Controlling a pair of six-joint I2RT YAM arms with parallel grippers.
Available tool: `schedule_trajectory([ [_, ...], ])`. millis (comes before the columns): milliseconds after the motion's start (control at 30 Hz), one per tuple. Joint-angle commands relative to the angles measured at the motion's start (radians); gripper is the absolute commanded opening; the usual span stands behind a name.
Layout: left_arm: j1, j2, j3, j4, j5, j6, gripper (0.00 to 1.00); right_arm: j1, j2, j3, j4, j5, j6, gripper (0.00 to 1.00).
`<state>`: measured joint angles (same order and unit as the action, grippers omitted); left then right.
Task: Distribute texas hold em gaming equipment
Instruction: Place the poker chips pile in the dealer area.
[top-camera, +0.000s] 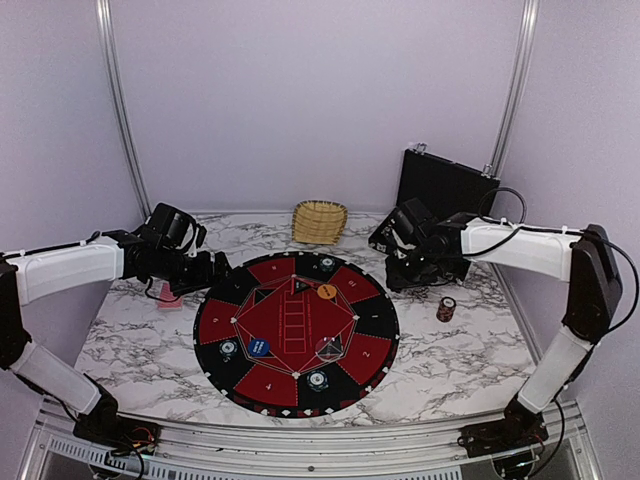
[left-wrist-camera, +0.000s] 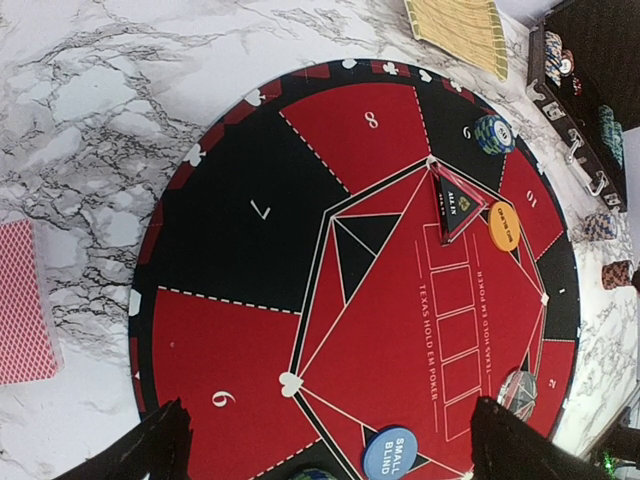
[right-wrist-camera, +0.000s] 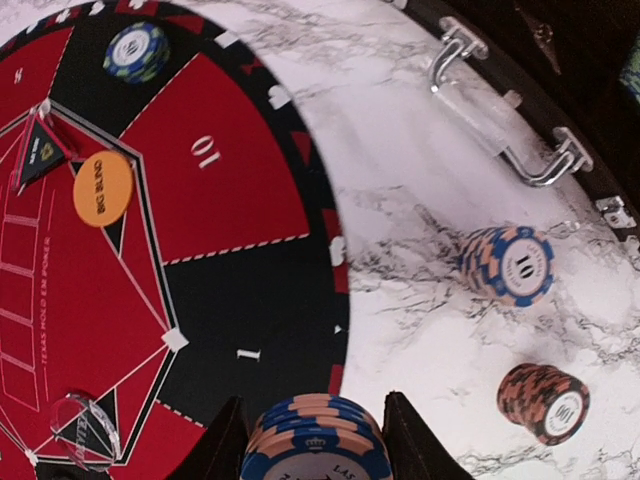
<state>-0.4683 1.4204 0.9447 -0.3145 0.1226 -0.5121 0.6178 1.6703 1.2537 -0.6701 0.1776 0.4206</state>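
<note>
We open on the stack of blue-and-peach chips (right-wrist-camera: 315, 455): the right gripper (right-wrist-camera: 313, 430) has it pinched between both fingers, a dark finger pressed to each side, right over the rim of the round mat (top-camera: 375, 325) where the black border meets the marble. Whether the stack rests on the surface or hangs just above it, we cannot tell. Just beyond it on the bare table (top-camera: 130, 340) stands a second blue-and-peach stack (right-wrist-camera: 508, 263), and near that a dark red stack (right-wrist-camera: 543, 400), both upright and clear of the mat. Moving onto the mat, we spot a teal-and-white chip (right-wrist-camera: 137, 50) on the black far border, the orange disc (right-wrist-camera: 103, 188) beside the small triangular marker (right-wrist-camera: 40, 150), and a clear pinkish disc (right-wrist-camera: 85, 430) toward the near side. From above we pick out two more teal-and-white chips, one on the near-left black segment (top-camera: 229, 349) and one at the near edge (top-camera: 317, 380), with the blue disc (top-camera: 259, 347) between them and the red centre. Over to the other side: the left gripper (left-wrist-camera: 330, 445) hovers above the mat's left rim with its jaws spread wide and nothing between them. A red-backed card (left-wrist-camera: 25, 300) lies flat on the marble just off the mat. At the back wall we see the wicker basket (top-camera: 320, 220) and the open black case (top-camera: 440, 185).
</note>
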Motion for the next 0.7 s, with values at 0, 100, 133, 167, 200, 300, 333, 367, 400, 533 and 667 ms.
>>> schedule_trajectory([
  [0,0.002,-0.025,-0.018,0.018,0.011,0.012,0.99,0.097,-0.031,-0.038,-0.003,0.008,0.055,0.31],
  [100,0.003,-0.024,-0.021,0.021,0.015,0.012,0.99,0.165,-0.033,-0.060,0.000,0.016,0.079,0.31],
  [133,0.003,-0.024,-0.022,0.021,0.017,0.012,0.99,0.186,-0.034,-0.067,0.001,0.020,0.091,0.31],
  [167,0.003,-0.024,-0.023,0.023,0.018,0.012,0.99,0.210,-0.034,-0.075,0.004,0.020,0.100,0.31],
  [200,0.003,-0.024,-0.024,0.023,0.017,0.012,0.99,0.232,-0.035,-0.084,0.010,0.020,0.109,0.31],
  [300,0.003,-0.024,-0.026,0.023,0.017,0.012,0.99,0.296,-0.035,-0.123,0.042,0.012,0.146,0.31],
  [333,0.003,-0.024,-0.026,0.023,0.018,0.012,0.99,0.320,-0.035,-0.136,0.053,0.010,0.158,0.31],
  [367,0.003,-0.024,-0.026,0.022,0.018,0.012,0.99,0.341,-0.035,-0.146,0.065,0.011,0.168,0.31],
  [400,0.003,-0.023,-0.026,0.023,0.017,0.012,0.99,0.361,-0.033,-0.156,0.072,0.011,0.176,0.31],
  [533,0.003,-0.022,-0.024,0.024,0.019,0.012,0.99,0.430,-0.021,-0.176,0.087,0.024,0.214,0.31],
  [667,0.003,-0.018,-0.021,0.024,0.022,0.014,0.99,0.480,-0.009,-0.192,0.110,0.026,0.248,0.31],
])
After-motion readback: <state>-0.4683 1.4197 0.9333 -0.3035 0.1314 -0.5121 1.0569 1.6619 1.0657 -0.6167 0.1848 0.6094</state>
